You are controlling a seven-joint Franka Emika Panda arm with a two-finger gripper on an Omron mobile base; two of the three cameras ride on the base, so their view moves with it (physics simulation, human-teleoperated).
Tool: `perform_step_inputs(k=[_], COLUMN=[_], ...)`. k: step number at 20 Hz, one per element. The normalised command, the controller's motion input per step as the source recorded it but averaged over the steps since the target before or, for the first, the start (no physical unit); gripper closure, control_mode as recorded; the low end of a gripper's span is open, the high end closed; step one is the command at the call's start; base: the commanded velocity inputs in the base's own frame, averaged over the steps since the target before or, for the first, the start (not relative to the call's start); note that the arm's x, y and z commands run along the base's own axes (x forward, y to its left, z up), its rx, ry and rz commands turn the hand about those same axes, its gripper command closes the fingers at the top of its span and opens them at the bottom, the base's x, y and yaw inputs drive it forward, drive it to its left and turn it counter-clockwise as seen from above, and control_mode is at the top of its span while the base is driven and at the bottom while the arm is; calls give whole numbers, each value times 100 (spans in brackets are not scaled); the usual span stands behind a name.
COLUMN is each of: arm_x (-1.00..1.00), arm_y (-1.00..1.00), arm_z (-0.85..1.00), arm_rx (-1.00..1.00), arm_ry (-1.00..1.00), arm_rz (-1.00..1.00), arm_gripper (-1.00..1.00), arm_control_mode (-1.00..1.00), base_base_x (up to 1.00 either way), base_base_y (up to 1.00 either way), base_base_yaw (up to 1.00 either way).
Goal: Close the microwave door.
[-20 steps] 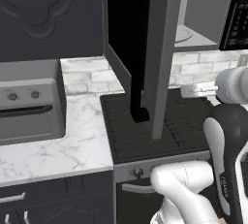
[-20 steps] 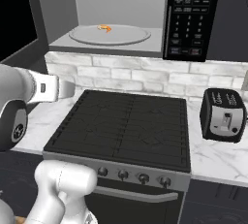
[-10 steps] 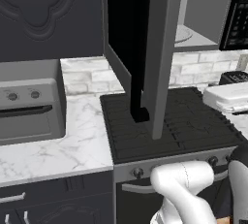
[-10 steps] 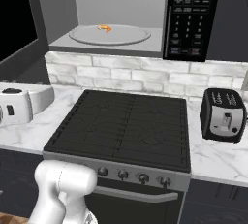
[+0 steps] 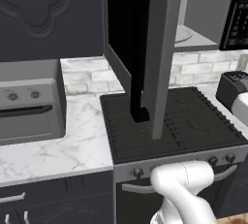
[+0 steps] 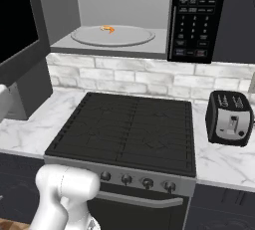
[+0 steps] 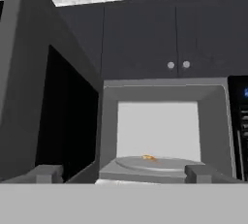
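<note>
- The microwave door (image 5: 157, 48) stands wide open over the stove (image 6: 129, 129), the microwave (image 7: 164, 131) cavity exposed.
- The arm has swung low, still partly in the base views, toward the door.
- The tool (image 7: 123, 173) looks released, fingertips (image 7: 48, 173) apart.

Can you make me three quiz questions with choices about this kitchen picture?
1. Where is the black toaster?
A. on the counter right of the stove
B. inside the microwave
C. on the stove

2. What colour is the small food bit on the round plate?
A. blue
B. orange
C. green

3. How is the microwave door?
A. shut
B. swung wide open
C. missing

Answers: 1 A, it stands on marble beside the burners. 2 B, it looks orange. 3 B, the grey cavity shows.
</note>
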Motion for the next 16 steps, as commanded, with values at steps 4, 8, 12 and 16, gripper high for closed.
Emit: perform_step_inputs(k=[4,8,12,16], arm_x=[-100,-73,-4,2], arm_y=[28,44,84,100], arm_z=[21,8,-19,-39], arm_rx=[0,0,-4,-13], arm_ry=[-34,-26,-6,0], arm_rz=[13,5,0,-5], arm_gripper=[-100,-100,-100,-100], arm_control_mode=[-100,-100,-100,-100], base_base_x=[0,0,0,0], base_base_y=[0,0,0,0], base_base_yaw=[0,0,0,0])
